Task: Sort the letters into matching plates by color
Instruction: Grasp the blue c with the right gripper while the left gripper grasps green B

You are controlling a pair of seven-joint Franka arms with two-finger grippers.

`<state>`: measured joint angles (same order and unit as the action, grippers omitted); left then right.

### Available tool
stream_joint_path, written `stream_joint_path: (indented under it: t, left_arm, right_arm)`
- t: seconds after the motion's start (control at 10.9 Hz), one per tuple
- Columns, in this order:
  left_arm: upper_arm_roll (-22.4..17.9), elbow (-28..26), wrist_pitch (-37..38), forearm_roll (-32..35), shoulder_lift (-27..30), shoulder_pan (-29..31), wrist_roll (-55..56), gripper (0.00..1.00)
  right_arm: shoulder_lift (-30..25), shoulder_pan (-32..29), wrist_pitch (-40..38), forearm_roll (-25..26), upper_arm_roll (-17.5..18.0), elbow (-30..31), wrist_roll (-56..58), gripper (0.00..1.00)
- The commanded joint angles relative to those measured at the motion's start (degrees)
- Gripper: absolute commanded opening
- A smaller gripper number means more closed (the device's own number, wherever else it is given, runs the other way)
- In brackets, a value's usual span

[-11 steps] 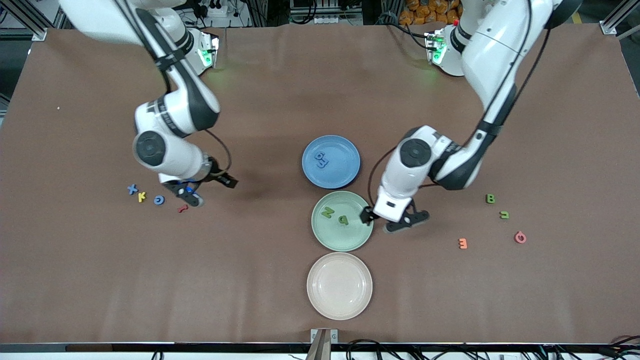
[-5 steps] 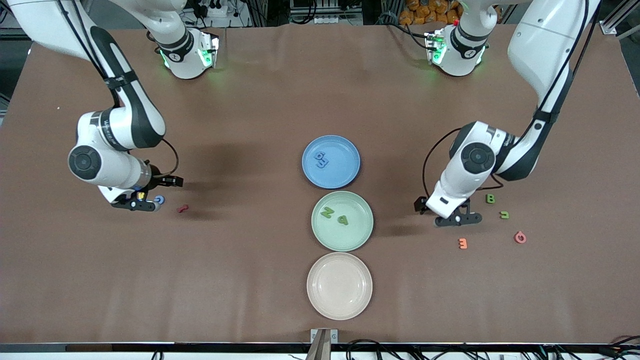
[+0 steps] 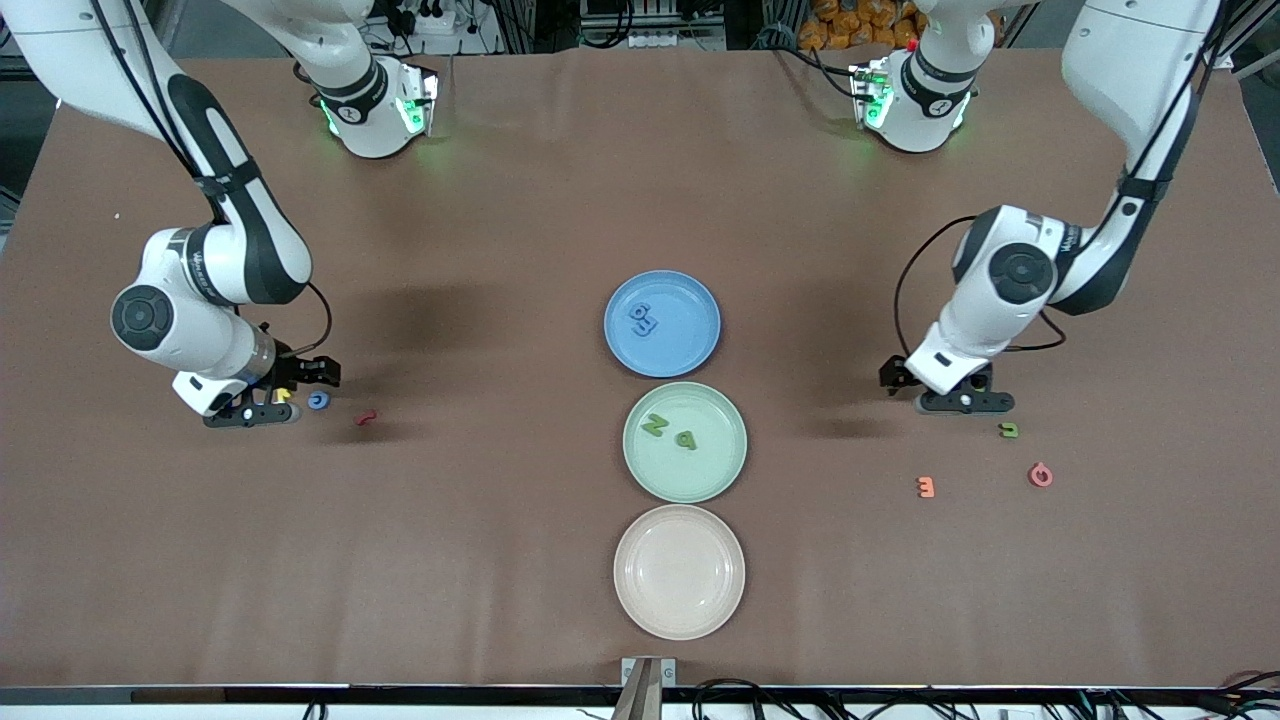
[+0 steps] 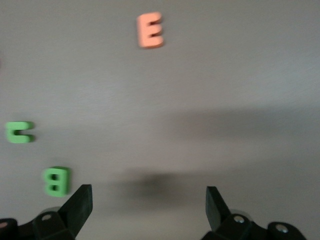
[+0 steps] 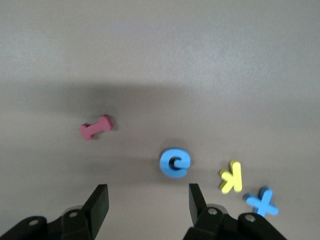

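Three plates lie in a row at the table's middle. The blue plate (image 3: pixel 692 342) holds two blue letters (image 3: pixel 643 318). The green plate (image 3: pixel 700 476) holds a green N (image 3: pixel 654 425) and P (image 3: pixel 686 439). The cream plate (image 3: pixel 679 571) is bare. My right gripper (image 3: pixel 262 405) (image 5: pixel 147 194) is open and empty, low over the table by the blue c (image 5: pixel 175 162), yellow k (image 5: pixel 232 176), blue x (image 5: pixel 262 202) and dark red letter (image 5: pixel 95 127). My left gripper (image 3: pixel 950 392) (image 4: pixel 147 195) is open and empty beside the green B (image 4: pixel 56 180).
At the left arm's end lie a small green letter (image 3: pixel 1009 430) (image 4: pixel 20 132), an orange E (image 3: pixel 926 487) (image 4: pixel 150 30) and a pink letter (image 3: pixel 1040 475). In the front view the blue c (image 3: pixel 318 401) and dark red letter (image 3: pixel 366 418) show beside the right gripper.
The right gripper moved from the dark red letter toward the right arm's end, over the yellow and blue letters. The left gripper left the green plate's edge and went to the green B.
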<state>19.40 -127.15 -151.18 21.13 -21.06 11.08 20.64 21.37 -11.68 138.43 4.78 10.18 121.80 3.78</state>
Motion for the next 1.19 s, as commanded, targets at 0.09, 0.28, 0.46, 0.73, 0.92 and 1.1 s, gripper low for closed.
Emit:
stream_joint_path:
  t: [0.09, 0.28, 0.46, 0.73, 0.92, 1.1]
  left_arm:
    - [0.8, -1.9, -1.2, 1.0, -0.8, 8.9, -15.9, 1.00]
    - [0.6, -0.5, -1.2, 1.5, -2.5, 10.8, -19.8, 1.00]
    - [0.4, 0.7, -1.2, 4.4, -4.9, 11.8, -20.2, 1.00]
    - [0.4, 2.8, -1.2, 6.6, -7.9, 13.2, -20.2, 1.00]
    - [0.4, 2.8, -1.2, 6.6, -8.1, 13.4, -20.0, 0.96]
    - [0.5, 2.7, -1.2, 6.6, -8.3, 13.7, -19.1, 0.00]
  right_arm:
    - [3.1, -0.8, 7.2, 4.9, -0.8, 0.4, 2.9, 0.72]
    - [5.0, -0.8, 10.1, 5.6, -1.4, 0.4, 2.9, 0.72]
    - [6.2, -0.8, 11.7, 5.7, -1.5, 0.5, 2.9, 0.72]
    - [6.2, -0.9, 12.0, 5.7, -1.5, 1.9, 2.9, 0.68]
    - [6.0, -1.2, 12.0, 5.7, -1.5, 2.9, 2.9, 0.64]
    - [5.9, -1.6, 12.0, 6.0, -1.5, 3.1, 4.5, 0.53]
